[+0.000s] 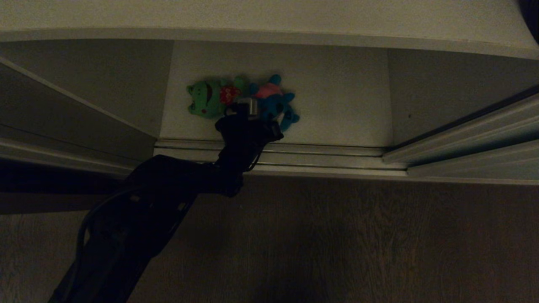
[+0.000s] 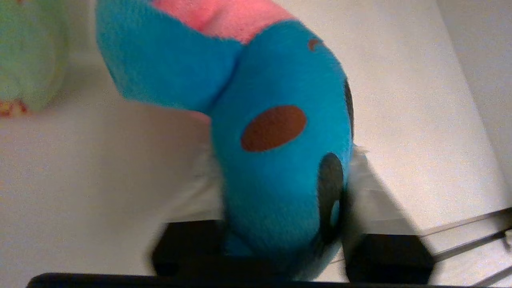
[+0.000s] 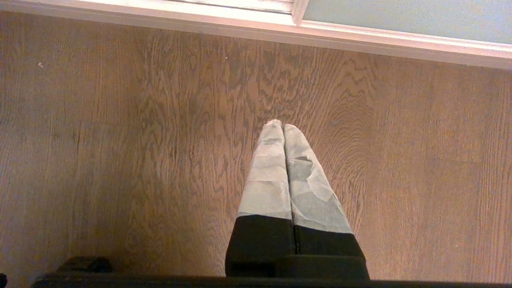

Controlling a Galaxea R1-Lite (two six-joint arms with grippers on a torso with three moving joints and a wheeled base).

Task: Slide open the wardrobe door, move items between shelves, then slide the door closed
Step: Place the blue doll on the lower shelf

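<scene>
The blue plush toy (image 1: 278, 103) with a pink top lies on the lower white shelf (image 1: 337, 105), touching the green toy (image 1: 208, 99) with a red patch. My left gripper (image 1: 259, 113) reaches into the wardrobe at the blue toy. In the left wrist view the blue toy (image 2: 280, 160) fills the space inside the left gripper (image 2: 282, 168). The fingers (image 2: 370, 192) stand open on either side of it, and the green toy (image 2: 28, 60) shows at the edge. My right gripper (image 3: 280, 126) hangs shut over the floor. The sliding wardrobe door (image 3: 400, 16) shows as a pale panel.
The upper shelf's front edge (image 1: 269, 35) overhangs the opening. Light metal floor tracks (image 1: 269, 151) run along the wardrobe's front. Slim door frames (image 1: 463, 139) angle in at the right. Brown wooden floor (image 1: 358, 240) lies in front.
</scene>
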